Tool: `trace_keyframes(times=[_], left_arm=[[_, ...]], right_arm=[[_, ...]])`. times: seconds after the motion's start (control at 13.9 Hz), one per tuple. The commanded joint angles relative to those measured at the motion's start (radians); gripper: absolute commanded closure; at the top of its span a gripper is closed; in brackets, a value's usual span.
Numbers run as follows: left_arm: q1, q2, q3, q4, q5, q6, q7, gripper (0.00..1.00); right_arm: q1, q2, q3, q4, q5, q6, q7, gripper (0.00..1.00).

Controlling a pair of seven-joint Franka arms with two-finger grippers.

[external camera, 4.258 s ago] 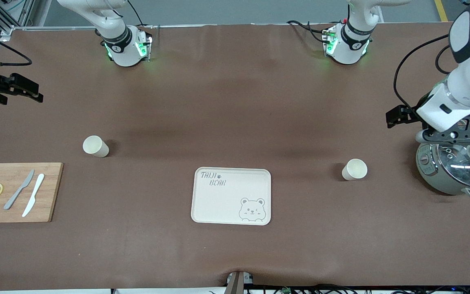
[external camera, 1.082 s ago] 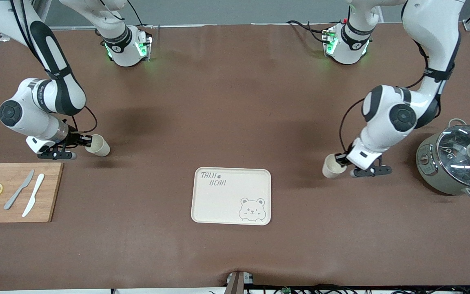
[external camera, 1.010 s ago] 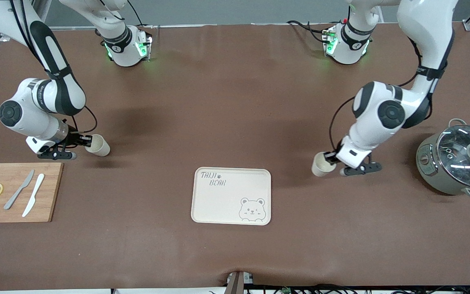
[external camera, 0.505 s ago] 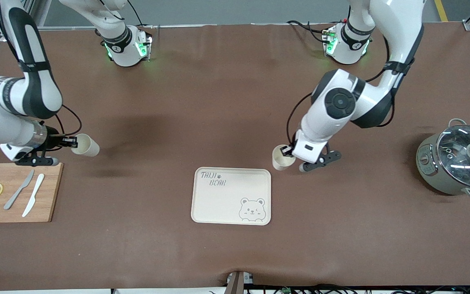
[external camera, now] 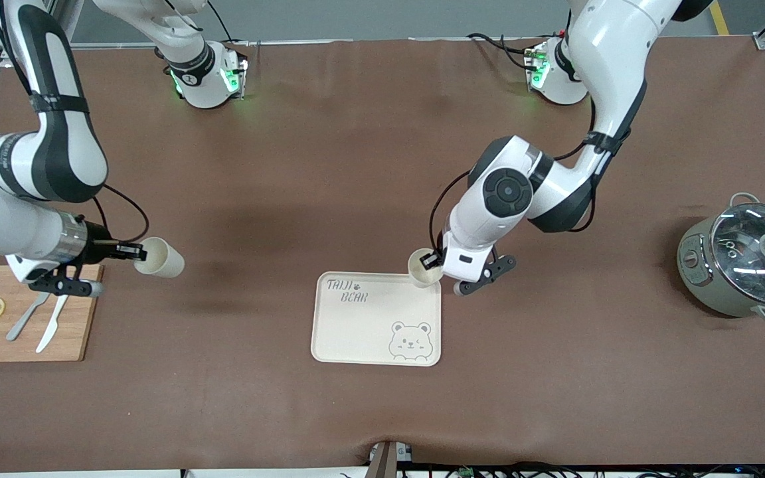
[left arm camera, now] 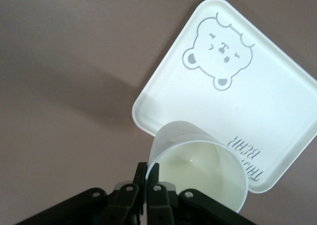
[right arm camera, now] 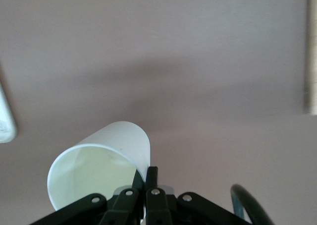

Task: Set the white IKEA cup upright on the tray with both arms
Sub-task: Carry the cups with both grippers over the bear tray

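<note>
The left gripper (external camera: 433,260), pinched on the rim of one cup (external camera: 422,268), holds it over the tray (external camera: 369,332) corner nearest that arm's end. The step is best done by carrying it further in over bare tray, levelling the base, then lowering (mouth up) before letting go. The right gripper (external camera: 131,251), clamped on the second cup (external camera: 160,258), holds it tilted above the table beside the board (external camera: 84,312), well apart from the tray.

2 white jointed arms (external camera: 515,192) with black bands, black cables, green-lit bases (external camera: 206,76).
</note>
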State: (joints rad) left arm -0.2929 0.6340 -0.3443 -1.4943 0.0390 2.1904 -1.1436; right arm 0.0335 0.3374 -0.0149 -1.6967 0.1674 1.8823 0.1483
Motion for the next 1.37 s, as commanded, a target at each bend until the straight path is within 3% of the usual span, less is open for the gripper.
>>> trace_keyframes(times=[0.0, 0.43, 0.79, 0.87, 0.94, 1.15, 1.3], left_arm=[[-0.017, 0.099, 0.039, 0.106, 0.019, -0.021, -0.027, 1.00], [-0.060, 0.179, 0.093, 0.157, 0.021, 0.022, -0.016, 1.00], [-0.098, 0.207, 0.119, 0.158, 0.021, 0.064, -0.010, 1.00], [-0.097, 0.213, 0.119, 0.158, 0.021, 0.066, -0.010, 0.96], [-0.097, 0.216, 0.120, 0.158, 0.021, 0.066, -0.008, 0.78], [-0.088, 0.213, 0.120, 0.158, 0.019, 0.062, 0.005, 0.00], [-0.091, 0.176, 0.120, 0.158, 0.022, 0.007, 0.007, 0.00]], right_arm=[[0.054, 0.133, -0.004, 0.210, 0.034, -0.077, 0.146, 1.00], [0.209, 0.270, -0.004, 0.321, 0.040, -0.048, 0.497, 1.00], [0.330, 0.339, -0.004, 0.327, 0.050, 0.121, 0.703, 1.00], [0.348, 0.350, -0.004, 0.327, 0.050, 0.147, 0.735, 1.00], [0.355, 0.357, -0.004, 0.328, 0.050, 0.159, 0.756, 1.00], [0.404, 0.393, -0.004, 0.330, 0.052, 0.234, 0.845, 1.00], [0.440, 0.423, -0.004, 0.330, 0.052, 0.287, 0.893, 1.00]])
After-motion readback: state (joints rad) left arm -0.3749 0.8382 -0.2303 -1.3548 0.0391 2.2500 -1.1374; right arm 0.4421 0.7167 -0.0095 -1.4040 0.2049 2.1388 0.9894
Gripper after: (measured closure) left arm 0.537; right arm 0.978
